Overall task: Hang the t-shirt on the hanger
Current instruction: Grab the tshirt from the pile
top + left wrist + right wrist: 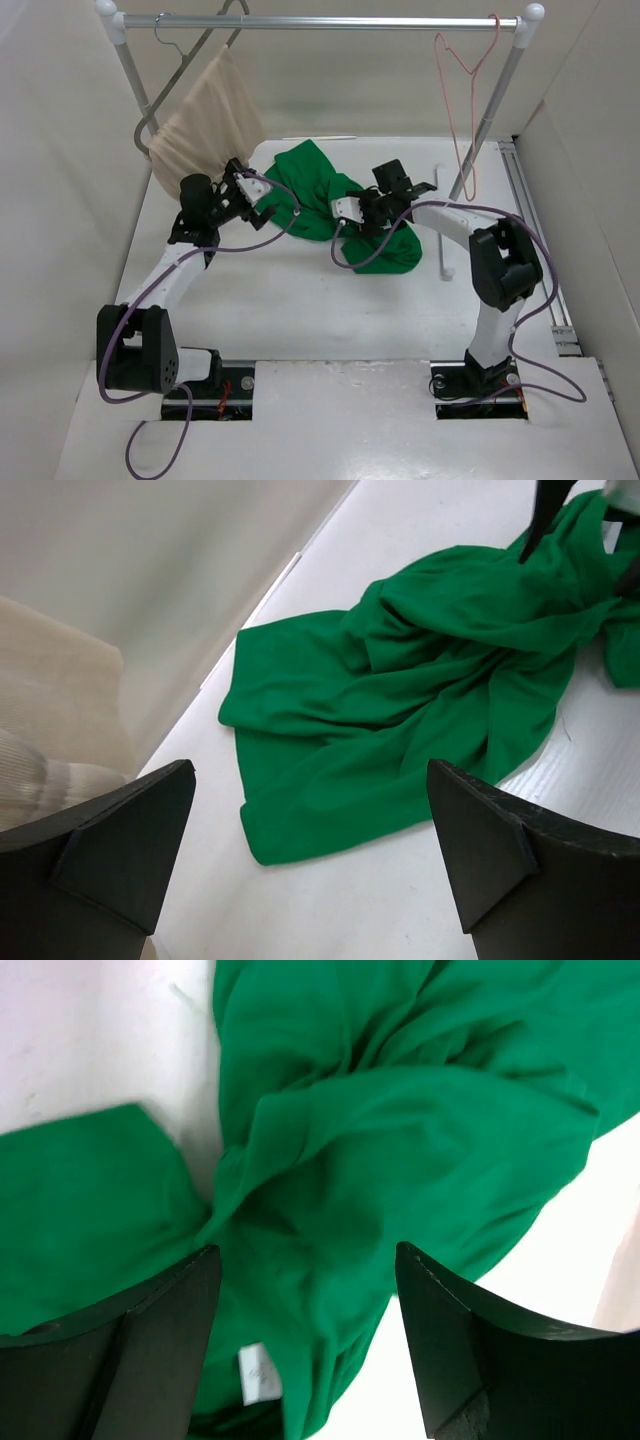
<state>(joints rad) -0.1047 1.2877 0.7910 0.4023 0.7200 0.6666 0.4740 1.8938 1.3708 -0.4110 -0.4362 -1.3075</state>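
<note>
With left gripper (pixel 310 865) and right gripper (pixel 305 1345) wide open near the t-shirt (pixel 400 1160), grasping appears pending; next, probably pinch beside the neck label (pixel 258 1372).

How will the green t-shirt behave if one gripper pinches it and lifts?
Probably floppy: the t-shirt lies crumpled in soft folds, so it should drape and sag from a single pinch. Likely light: the fabric looks thin. A grasp may catch several layers, since folds bunch under the open right gripper.
</note>
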